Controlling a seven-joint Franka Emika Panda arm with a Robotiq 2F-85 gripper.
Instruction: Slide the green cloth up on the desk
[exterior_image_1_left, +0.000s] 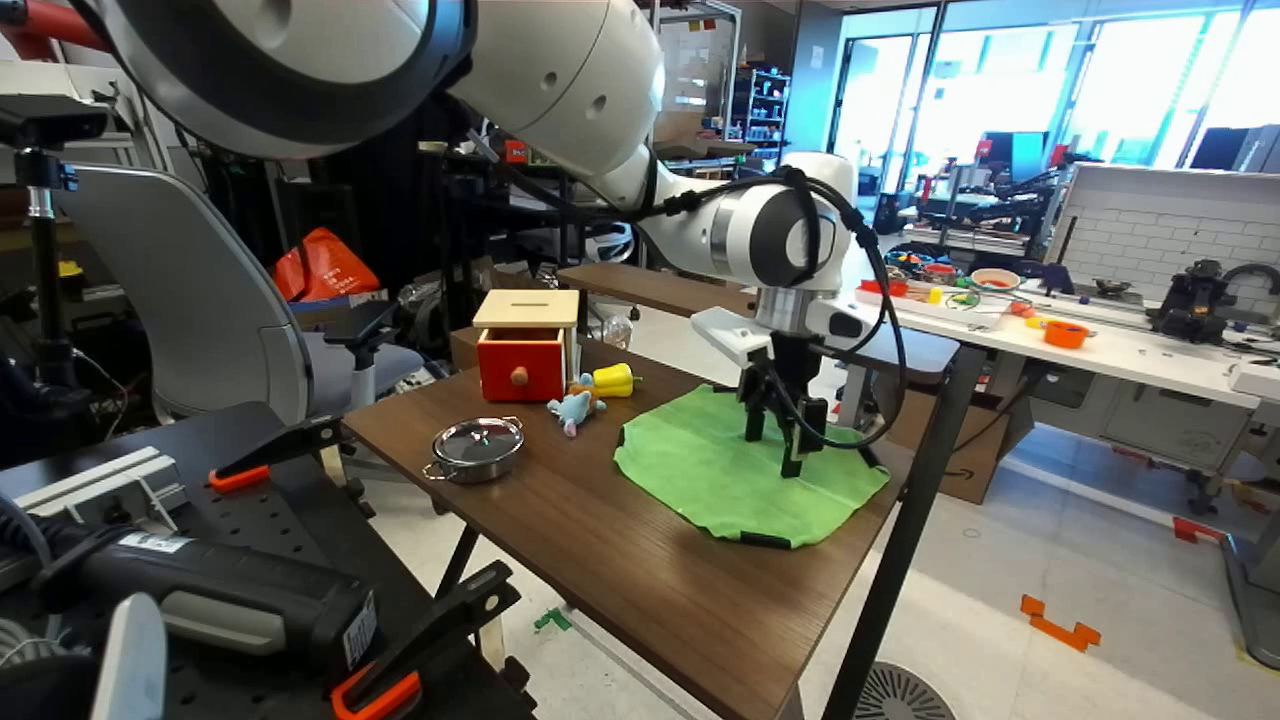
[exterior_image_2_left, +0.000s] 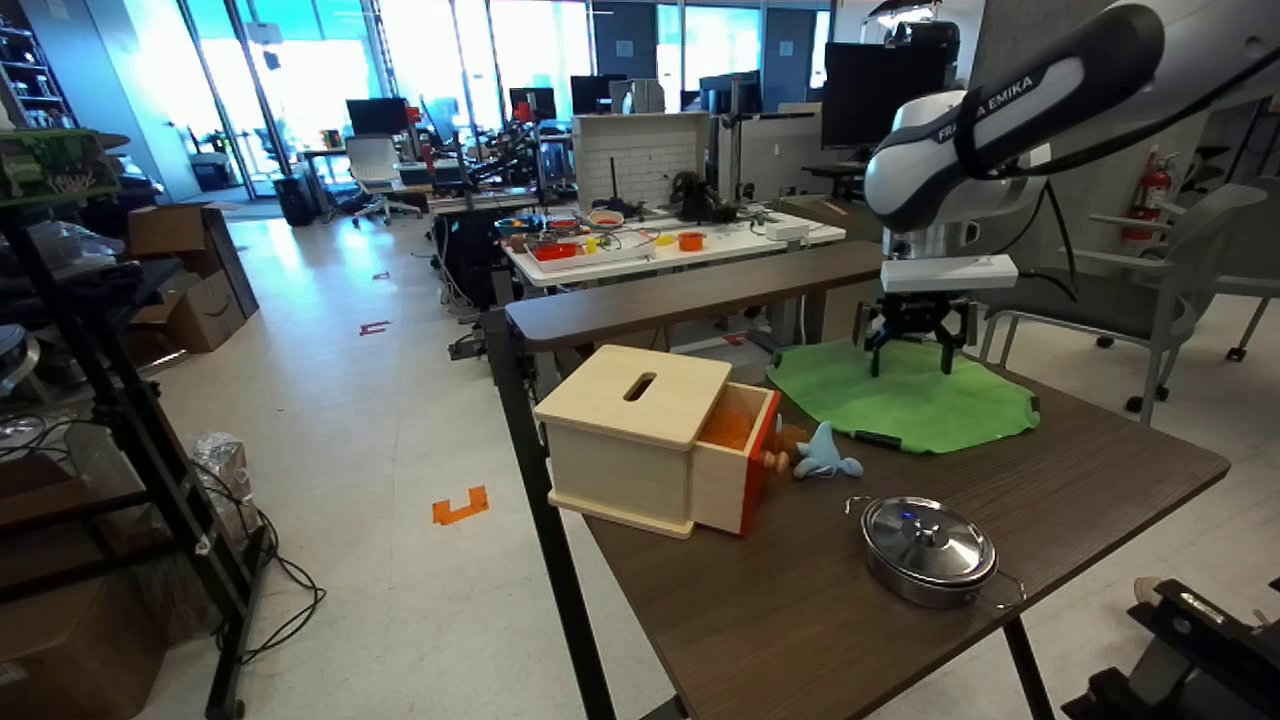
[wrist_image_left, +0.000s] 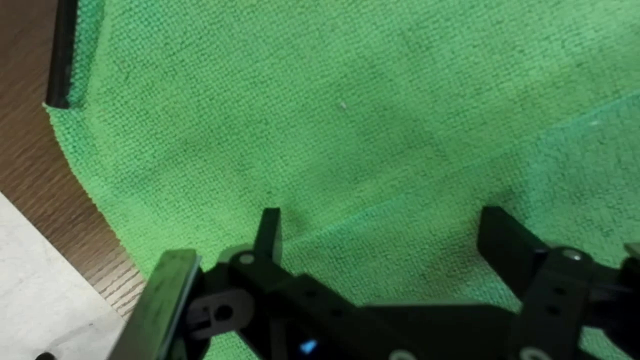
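The green cloth lies flat on the desk, with short black strips along its edges. It shows in both exterior views (exterior_image_1_left: 700, 480) (exterior_image_2_left: 930, 415) and fills most of the wrist view (wrist_image_left: 300, 125). The desk is a dark brown wooden tabletop (exterior_image_1_left: 650, 570) (exterior_image_2_left: 780, 620); its edge and the pale floor show at the left of the wrist view (wrist_image_left: 25, 145). My gripper (exterior_image_1_left: 771, 453) (exterior_image_2_left: 911, 368) (wrist_image_left: 382, 210) points down over the cloth, fingers wide apart with nothing between them. The fingertips are at or just above the cloth; I cannot tell whether they touch it.
A wooden box (exterior_image_2_left: 620, 450) with its red-fronted drawer (exterior_image_1_left: 521, 365) pulled out stands on the desk. A lidded metal pot (exterior_image_1_left: 476, 450) (exterior_image_2_left: 928, 545), a blue plush toy (exterior_image_1_left: 577, 410) (exterior_image_2_left: 825, 455) and a yellow pepper (exterior_image_1_left: 613, 380) are nearby.
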